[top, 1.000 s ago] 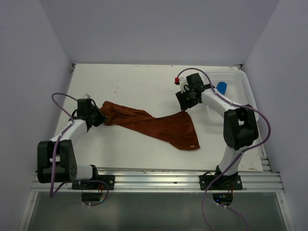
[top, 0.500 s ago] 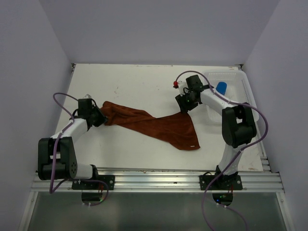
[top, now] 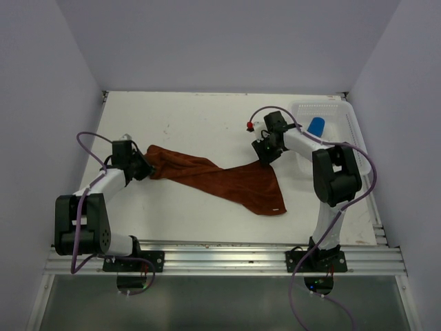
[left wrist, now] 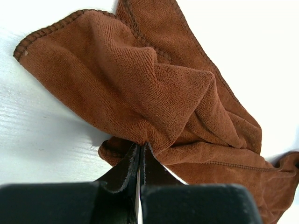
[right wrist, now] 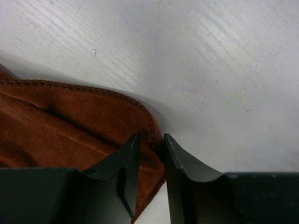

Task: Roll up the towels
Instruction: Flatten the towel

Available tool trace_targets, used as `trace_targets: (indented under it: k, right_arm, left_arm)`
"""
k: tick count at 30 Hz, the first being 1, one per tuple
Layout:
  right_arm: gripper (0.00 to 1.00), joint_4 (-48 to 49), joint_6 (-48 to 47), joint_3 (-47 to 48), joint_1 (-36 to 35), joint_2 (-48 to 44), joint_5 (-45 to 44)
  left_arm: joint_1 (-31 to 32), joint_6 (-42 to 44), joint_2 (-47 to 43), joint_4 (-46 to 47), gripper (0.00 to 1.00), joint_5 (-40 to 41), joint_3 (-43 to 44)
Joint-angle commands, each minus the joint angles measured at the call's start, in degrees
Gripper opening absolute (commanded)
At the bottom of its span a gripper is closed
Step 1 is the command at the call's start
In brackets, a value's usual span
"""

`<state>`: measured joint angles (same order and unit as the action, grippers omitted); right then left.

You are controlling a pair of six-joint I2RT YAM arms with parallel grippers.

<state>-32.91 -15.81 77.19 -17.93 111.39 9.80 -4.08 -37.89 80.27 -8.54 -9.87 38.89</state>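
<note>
Brown towel [top: 220, 178] lay spread across the middle of the white desk [top: 193, 124], unrolled, bunched at its left end and fanning out to a wide flap at the right, lower corner pointing toward the near edge. Left pincer [top: 142, 169] was pinched tight on the left end of the towel; in the left wrist view its fingers [left wrist: 122, 169] met with only a thin slit between them and a fold of brown cloth [left wrist: 154, 98] caught at the tips, the rest rumpled on the desk beyond. Right pincer [top: 264, 156] sat at the towel's upper right corner, low on the desk. In the right wrist view the two fingers [right wrist: 127, 161] stood narrow, either side of the hemmed edge [right wrist: 93, 116], cloth between them, a small gap left; couldn't tell if they actually gripped it. Blue towel [top: 316, 126] stood in the white basket [top: 331, 110] at the far right of the desk, just behind the right arm, well apart from the brown one. Small red thing [top: 249, 125] on the right wrist, too small to identify.
</note>
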Motion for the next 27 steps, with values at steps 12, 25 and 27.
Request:
trace_targets:
  k: [12, 25, 27]
  right_arm:
    - [0.0, -0.4, 2.2, 2.6, 0.1, -6.1, -2.0]
    - [0.0, -5.2, 6.6, 2.9, -0.6, -9.7, -9.7]
    - [0.0, -5.5, 7.7, 2.2, -0.6, -9.8, -11.1]
  left_arm:
    - [-0.1, -1.0, -0.6, 4.4, 0.0, -4.2, 2.3]
    - [14.1, -5.4, 7.1, 7.1, 0.0, 2.3, 16.1]
    - [15.7, -4.7, 11.7, 7.5, 0.01, 1.2, 18.4]
